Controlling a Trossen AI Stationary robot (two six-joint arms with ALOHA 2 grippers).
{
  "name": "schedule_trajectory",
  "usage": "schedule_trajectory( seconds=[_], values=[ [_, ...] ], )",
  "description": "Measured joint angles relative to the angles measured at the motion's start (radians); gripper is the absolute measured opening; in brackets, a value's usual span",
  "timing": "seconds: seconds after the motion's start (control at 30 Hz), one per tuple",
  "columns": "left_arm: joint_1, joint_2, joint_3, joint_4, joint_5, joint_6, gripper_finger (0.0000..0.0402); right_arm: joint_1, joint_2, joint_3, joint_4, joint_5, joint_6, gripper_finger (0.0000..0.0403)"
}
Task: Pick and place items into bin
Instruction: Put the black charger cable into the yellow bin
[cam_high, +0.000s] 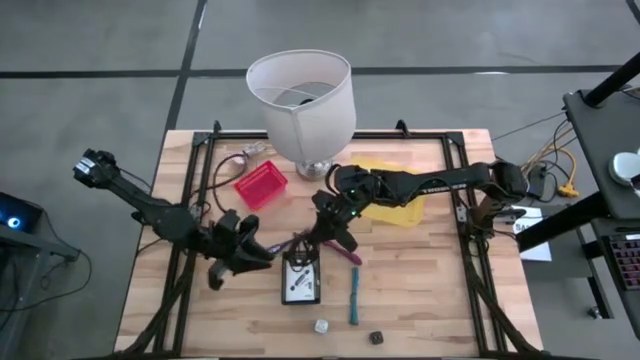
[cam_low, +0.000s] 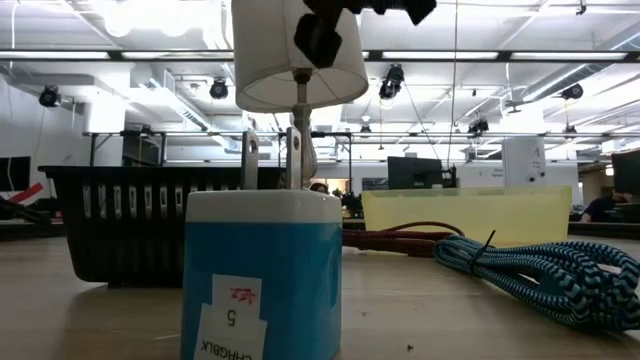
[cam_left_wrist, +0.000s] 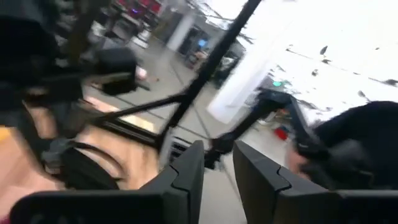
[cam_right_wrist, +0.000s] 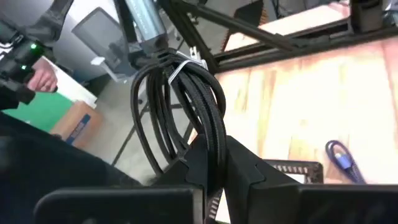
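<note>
The black coiled cable (cam_right_wrist: 180, 112), bound by a white tie, sticks out from my right gripper (cam_right_wrist: 214, 165), which is shut on it above the table's middle (cam_high: 328, 232). My left gripper (cam_left_wrist: 217, 168) hangs just to its left (cam_high: 258, 255), fingers apart with nothing between them. A white printed card (cam_high: 300, 280), a bundled teal cable (cam_high: 354, 295), a purple strip (cam_high: 346, 256), a white cube (cam_high: 321, 326) and a dark cube (cam_high: 376, 338) lie on the near half of the table. The red bin (cam_high: 261, 185) stands left of the lampshade (cam_high: 300, 95). My right gripper pinches several strands of the cable's coil (cam_right_wrist: 210, 146) together between its two fingers, at the end away from the white tie (cam_right_wrist: 181, 67). The fingers come nearly level from the table's right. The coil reaches forward past the fingertips, clear of the table.
The tall white lampshade stands at the far middle on its metal foot (cam_high: 316, 170). A yellow bin stands under my right arm. Black frame rails (cam_high: 190, 250) run along the table's left and right sides. Cables and desks crowd the floor at the right.
</note>
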Motion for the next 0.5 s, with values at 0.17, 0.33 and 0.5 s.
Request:
schedule_trajectory(
  seconds=[0.17,0.33,0.5],
  values=[
    [0.005,0.007,-0.002,-0.048,-0.001,-0.002,0.0071,-0.014,-0.075,0.007,-0.101,0.010,-0.028,0.0014],
    [0.003,-0.020,-0.001,-0.030,0.001,-0.001,0.0071,-0.034,-0.131,-0.002,-0.419,0.204,-0.172,0.0014],
    [0.003,-0.016,-0.001,-0.042,-0.002,-0.001,0.0071,-0.066,-0.211,0.003,-0.690,0.438,-0.234,0.0014]
  ],
)
